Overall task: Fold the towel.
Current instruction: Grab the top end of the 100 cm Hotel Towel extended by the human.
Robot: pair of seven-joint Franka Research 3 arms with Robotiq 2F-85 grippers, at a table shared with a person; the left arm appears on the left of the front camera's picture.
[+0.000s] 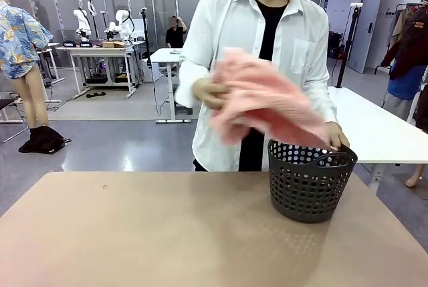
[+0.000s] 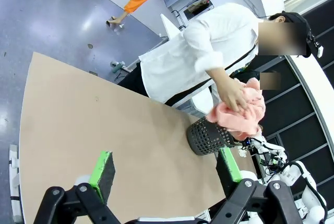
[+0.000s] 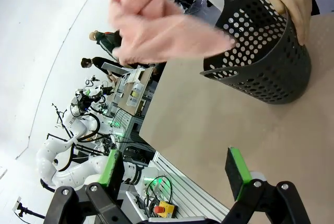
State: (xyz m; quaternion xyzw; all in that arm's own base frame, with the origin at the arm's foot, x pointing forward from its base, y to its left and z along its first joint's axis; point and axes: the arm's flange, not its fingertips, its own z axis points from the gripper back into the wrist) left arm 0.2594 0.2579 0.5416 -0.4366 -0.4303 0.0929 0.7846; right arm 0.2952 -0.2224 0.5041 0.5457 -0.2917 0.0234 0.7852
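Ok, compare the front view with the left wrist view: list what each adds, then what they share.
Front view: a hand of the person resting on the rim of the basket. Left wrist view: the left gripper, open, its green pads wide apart with bare table beyond. Both: the person holding the bunched towel above the basket, which stands on the table.

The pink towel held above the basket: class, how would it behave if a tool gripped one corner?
Probably floppy: the towel bunches and drapes from the person's hand, so the rest would sag. Likely light for its bulk, since one hand holds it above the basket. Its matte cloth should resist slipping.
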